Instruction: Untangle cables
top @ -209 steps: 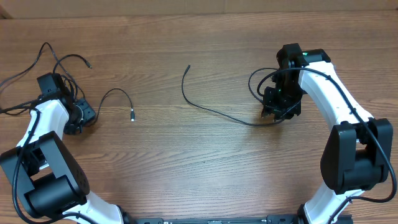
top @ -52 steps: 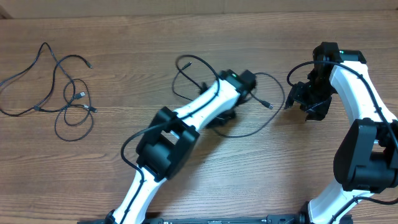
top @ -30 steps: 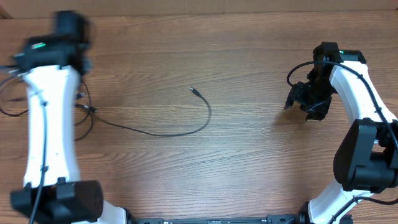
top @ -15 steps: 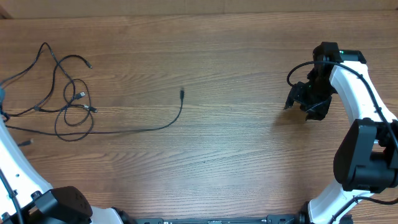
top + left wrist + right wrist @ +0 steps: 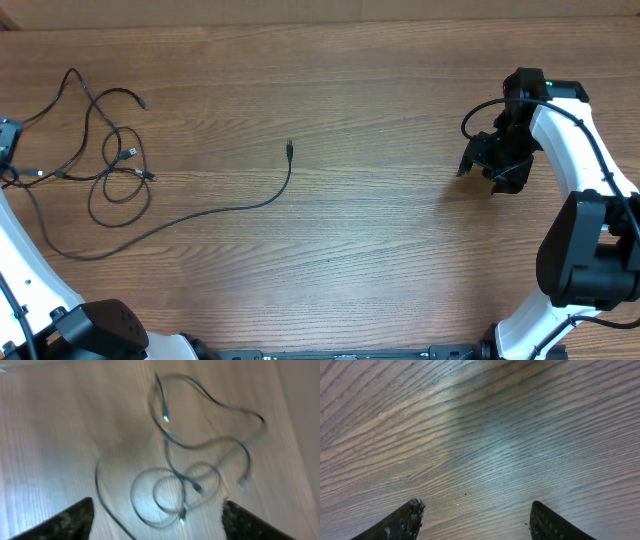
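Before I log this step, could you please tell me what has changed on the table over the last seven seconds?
The left arm fetched the single cable from centre-right and dragged it left beside the tangled bundle; its plug now lies near the middle. The left end effector is open above the bundle. The right arm drew back rightward, then stayed put, right end effector open.

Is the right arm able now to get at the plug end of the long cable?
Probably yes: only bare table lies between the open, empty right gripper and that plug end, though the stretch is long.
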Controlling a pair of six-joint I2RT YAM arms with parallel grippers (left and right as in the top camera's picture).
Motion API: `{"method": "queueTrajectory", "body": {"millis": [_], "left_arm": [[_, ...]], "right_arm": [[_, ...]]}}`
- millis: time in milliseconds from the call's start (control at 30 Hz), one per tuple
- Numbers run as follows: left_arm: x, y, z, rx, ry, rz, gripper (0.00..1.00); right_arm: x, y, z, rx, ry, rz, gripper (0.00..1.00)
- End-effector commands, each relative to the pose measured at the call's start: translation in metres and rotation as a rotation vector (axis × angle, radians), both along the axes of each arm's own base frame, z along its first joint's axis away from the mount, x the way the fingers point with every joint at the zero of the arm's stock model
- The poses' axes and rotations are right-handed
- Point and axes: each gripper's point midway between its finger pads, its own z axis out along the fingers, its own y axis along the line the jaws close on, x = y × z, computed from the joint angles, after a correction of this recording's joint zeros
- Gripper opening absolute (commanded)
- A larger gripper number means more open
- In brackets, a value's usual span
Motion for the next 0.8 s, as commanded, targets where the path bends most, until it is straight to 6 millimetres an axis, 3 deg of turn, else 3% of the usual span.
{"method": "queueTrajectory", "body": {"millis": [0,100,267,300,567,767], "left_arm": [[0.030,-0.047,0.008,-0.094,-0.085,-0.314,0.91],[0.040,-0.084,0.005,-0.131,-0.069,-0.572,0.91],[0.034,-0.130,-0.007,-0.177,0.030,-0.776,0.66],[0.033,-0.138,-0.008,-0.187,0.043,-0.798,0.65],[0.048,-0.211,-0.012,-0.157,0.100,-1.080,0.66],[0.064,-0.269,-0.026,-0.137,0.151,-1.249,0.77]], "right_arm": [[0.000,-0.002,0.000,-0.007,-0.005,0.001,0.67],[0.000,-0.002,0.000,-0.007,-0.005,0.001,0.67],[0.000,-0.002,0.000,-0.007,-0.005,0.001,0.67],[0.000,-0.002,0.000,-0.007,-0.005,0.001,0.67],[0.000,-0.002,0.000,-0.007,-0.005,0.001,0.67],[0.000,-0.002,0.000,-0.007,-0.005,0.001,0.67]]}}
